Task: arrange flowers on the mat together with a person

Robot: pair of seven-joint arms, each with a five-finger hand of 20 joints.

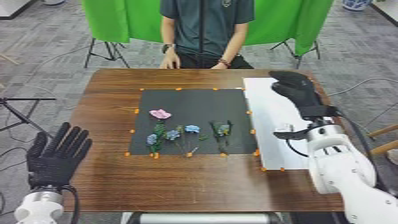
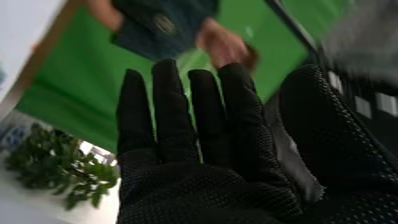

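- In the head view, a pink flower (image 1: 160, 114) and blue flowers (image 1: 192, 129) are seen on the black mat (image 1: 185, 102).
- The left robot hand (image 1: 55, 162) is spread open, empty.
- The right robot hand (image 1: 296, 90) is opened flat, nothing held.
- In the right wrist view, a leafy plant (image 2: 58, 160) is seen.

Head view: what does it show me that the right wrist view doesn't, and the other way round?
Head view: the left hand with straight fingers, and the black mat bearing a pink flower and blue flowers.

Right wrist view: a leafy green plant.

Both: the right hand and the green cloth backdrop.
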